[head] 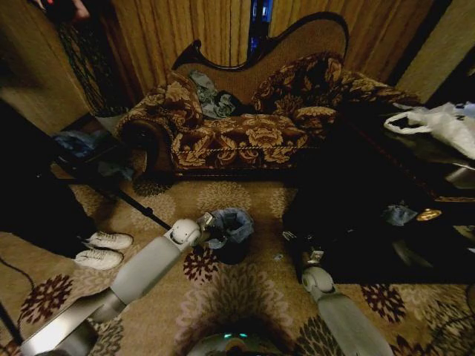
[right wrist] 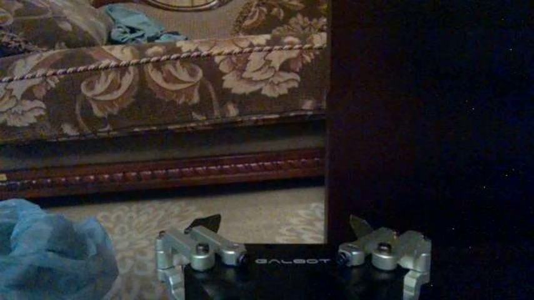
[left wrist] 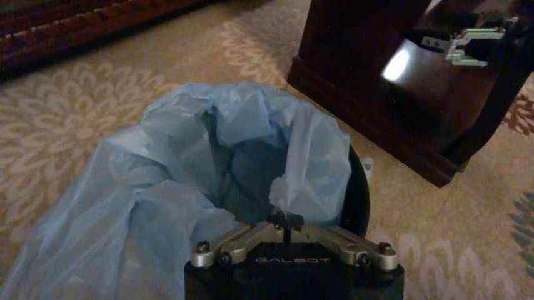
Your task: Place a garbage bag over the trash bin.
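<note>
The small black round trash bin (head: 231, 248) stands on the patterned carpet floor (head: 245, 297), in front of the brown flowered sofa (head: 245, 133). The thin light blue, wrinkly plastic garbage bag (left wrist: 225, 169) already sits in the bin: its mouth is open, and the film hangs over the rim on the side near the left pincer (left wrist: 288, 232) and away to one side of it. On the right side a piece of black rim (left wrist: 361, 194) is bare, so I judge that the bag is not yet pulled around the whole rim.

The left pincer is directly at the near edge of the bin, and its two tips are pressed together on a fold of the blue film. I think it holds this edge so that the bag does not slide down into the bin and can be stretched over the rim.

The right pincer (right wrist: 288, 225) is on the other side of the bin, near the dark wooden cabinet (right wrist: 426, 125), with its fingers spread wide and nothing between them. The blue bag is off to one side of it, not touching. It seems to wait there, free to take the uncovered side.

Two white sneakers (head: 104, 249) lie on the carpet beyond the left arm, well apart from the bin.
</note>
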